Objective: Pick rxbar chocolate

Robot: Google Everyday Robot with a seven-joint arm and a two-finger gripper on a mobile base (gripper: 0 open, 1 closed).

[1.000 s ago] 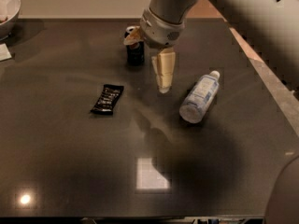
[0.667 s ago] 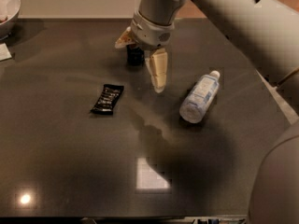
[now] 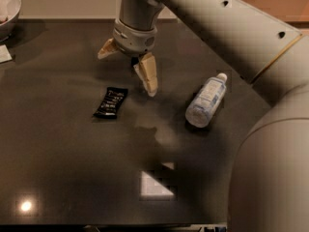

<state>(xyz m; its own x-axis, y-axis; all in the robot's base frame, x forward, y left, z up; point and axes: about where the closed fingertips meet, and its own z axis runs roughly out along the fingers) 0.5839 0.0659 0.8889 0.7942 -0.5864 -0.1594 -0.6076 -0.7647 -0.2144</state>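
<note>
Though wide open and empty, gripper [image 3: 126, 75] now farther left, nearer rxbar chocolate [image 3: 111, 102].

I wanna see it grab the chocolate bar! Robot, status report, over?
Gripper open, above the table, close beside the rxbar chocolate. Bar lies flat, untouched. Water bottle lies apart, not in the way.

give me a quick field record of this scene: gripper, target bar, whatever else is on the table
gripper: two-finger gripper, open, holding nothing, over the table just up and right of the bar
target: small flat rxbar chocolate in a black wrapper, lying flat on the dark table, not gripped
other: clear plastic water bottle on its side, right of the gripper; pale bowl at the top left edge
</note>
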